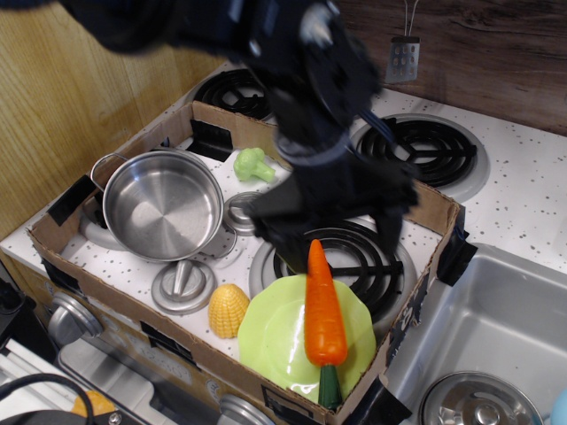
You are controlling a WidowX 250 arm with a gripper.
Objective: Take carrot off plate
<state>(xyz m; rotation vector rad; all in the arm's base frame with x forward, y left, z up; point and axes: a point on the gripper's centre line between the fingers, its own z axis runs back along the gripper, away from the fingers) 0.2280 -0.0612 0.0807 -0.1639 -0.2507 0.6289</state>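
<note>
In the single overhead view, the carrot (pixel 323 310) lies lengthwise on the plate (pixel 273 336), its orange tip pointing away toward the coil burner (pixel 354 257) and its dark green stem end hanging over the plate's near rim, close to the cardboard wall (pixel 390 190) that boxes in this part of the toy stove (pixel 523 190). The plate sits at the near right corner of that box, partly overlapping the burner. The claw (pixel 330 235) is above the carrot's tip, blurred by motion, with its two dark fingers (pixel 390 221) spread wide apart, one on each side of the carrot's line, and nothing between them; it does not touch the carrot. The dark arm (pixel 301 62) runs up to the top left of the frame. Left of the plate, just beside its rim, lies the yellow corn cob (pixel 228 310). Farther left stands the steel pot (pixel 162 205), and the light green broccoli (pixel 253 164) lies behind it near the far cardboard wall.
</note>
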